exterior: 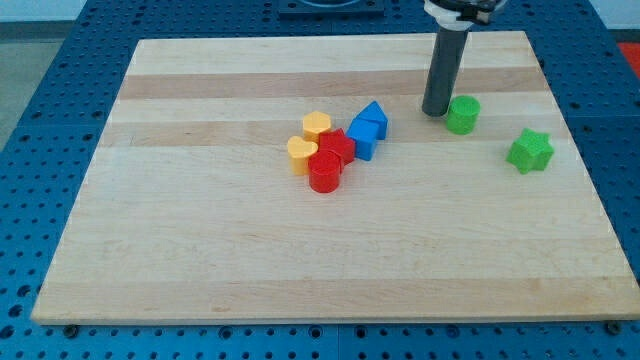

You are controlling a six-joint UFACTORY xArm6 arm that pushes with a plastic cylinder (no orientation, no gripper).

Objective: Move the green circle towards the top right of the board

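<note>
The green circle is a short green cylinder at the upper right of the wooden board. My tip stands on the board just to the view's left of the green circle, close to it or touching its side. The dark rod rises from there to the view's top edge.
A green star lies to the view's lower right of the green circle. A cluster sits near the board's middle: a yellow heart, a yellow hexagon, a red star, a red cylinder, two blue blocks.
</note>
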